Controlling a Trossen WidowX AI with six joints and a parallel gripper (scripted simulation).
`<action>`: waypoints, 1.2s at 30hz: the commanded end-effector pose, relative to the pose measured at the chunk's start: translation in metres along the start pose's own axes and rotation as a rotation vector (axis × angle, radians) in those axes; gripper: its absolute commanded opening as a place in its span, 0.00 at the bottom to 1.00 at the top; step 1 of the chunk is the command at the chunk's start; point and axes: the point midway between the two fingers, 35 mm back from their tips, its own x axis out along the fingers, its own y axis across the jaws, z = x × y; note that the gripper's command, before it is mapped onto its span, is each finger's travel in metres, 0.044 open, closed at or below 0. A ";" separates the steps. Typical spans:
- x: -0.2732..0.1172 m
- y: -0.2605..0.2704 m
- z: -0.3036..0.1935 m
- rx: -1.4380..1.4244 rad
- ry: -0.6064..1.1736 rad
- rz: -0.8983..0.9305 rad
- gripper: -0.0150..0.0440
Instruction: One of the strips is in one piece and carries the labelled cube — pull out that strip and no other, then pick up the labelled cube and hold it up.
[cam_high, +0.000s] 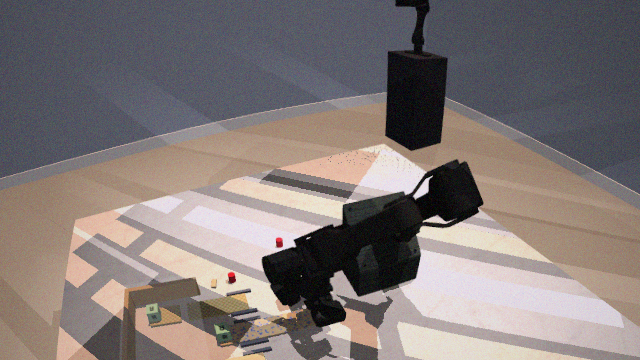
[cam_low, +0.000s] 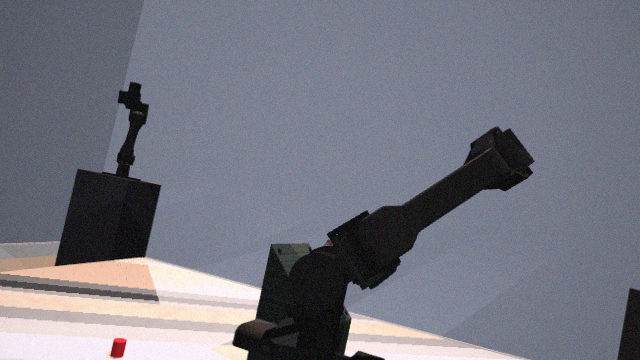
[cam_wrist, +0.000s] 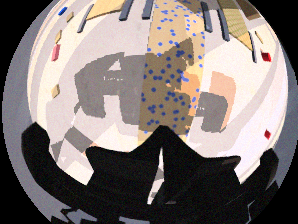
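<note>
My gripper (cam_high: 322, 316) (cam_wrist: 162, 132) is shut, its tips low over the near part of the blue-dotted strip (cam_high: 265, 330) (cam_wrist: 169, 65). Whether they press on it is hidden. The strip is wider than the shut tips and shows on both sides of them. A green cube (cam_high: 222, 333) with dark marks stands at its far end. Another green marked cube (cam_high: 153, 313) stands on a short tan piece (cam_high: 170, 318), with a gap between that piece and the hatched strip (cam_high: 220, 306) (cam_wrist: 236, 20). A plain tan strip (cam_wrist: 106, 7) lies on the other side. The exterior view shows the arm, not the fingertips.
Dark rails (cam_high: 238, 292) (cam_wrist: 223, 25) flank the strips. A low tan wall (cam_high: 165, 291) stands behind the cubes. Red cylinders (cam_high: 231, 277) (cam_high: 279, 242) (cam_low: 118, 348) lie to one side. Pink (cam_wrist: 55, 52) and blue (cam_wrist: 62, 11) pieces lie on the other. A second arm stands on a pedestal (cam_high: 416, 100) (cam_low: 107, 220).
</note>
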 end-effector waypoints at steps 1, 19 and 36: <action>0.005 -0.001 -0.017 0.020 0.037 -0.005 0.25; 0.005 -0.001 -0.018 0.020 0.037 -0.005 0.25; -0.025 -0.001 -0.002 0.012 0.023 -0.009 0.25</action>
